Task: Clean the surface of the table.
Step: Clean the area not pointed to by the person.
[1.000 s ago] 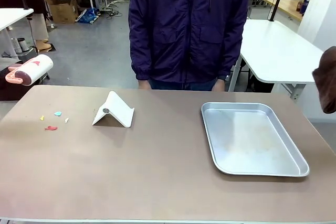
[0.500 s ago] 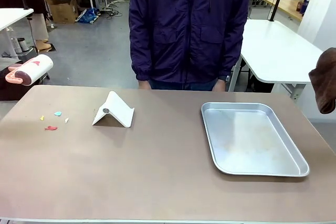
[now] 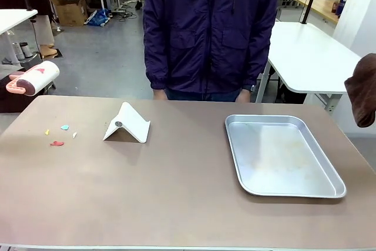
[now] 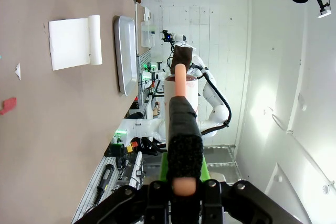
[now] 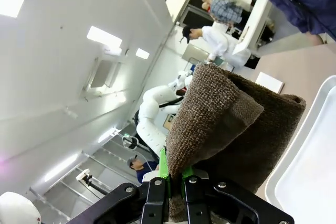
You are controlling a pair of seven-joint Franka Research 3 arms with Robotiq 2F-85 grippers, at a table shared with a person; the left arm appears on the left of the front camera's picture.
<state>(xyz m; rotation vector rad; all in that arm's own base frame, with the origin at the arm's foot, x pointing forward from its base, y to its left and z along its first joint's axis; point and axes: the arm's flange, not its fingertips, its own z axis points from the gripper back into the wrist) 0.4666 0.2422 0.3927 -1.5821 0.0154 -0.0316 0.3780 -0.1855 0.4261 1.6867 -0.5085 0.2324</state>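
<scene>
Beneath both pairs of jaws lies the tabletop (image 3: pixel 176 198), a broad rectangle of smooth, matte brownish-taupe with a thin pale front edge. The left jaws are off its far left corner, above the level of the surface, and are pressed onto the pink handle of a lint roller (image 3: pixel 35 79). In the left wrist view the handle (image 4: pixel 181 93) runs straight out between the green pads. On the tabletop near these jaws lie a few small paper scraps: red (image 3: pixel 57 143), teal (image 3: pixel 64 127), yellow (image 3: pixel 47 131) and white (image 3: pixel 74 135). Farther from the left jaws, toward the middle, stands a folded white card (image 3: pixel 127 123). The right jaws hang off the far right edge, pinching a folded brown cloth (image 5: pixel 231 124) that is clear of the surface. A shiny metal tray (image 3: pixel 282 157) rests flat on the side nearest these jaws. Across the tabletop stands a person in a dark purple jacket (image 3: pixel 211 27), with both hands at the far edge.
</scene>
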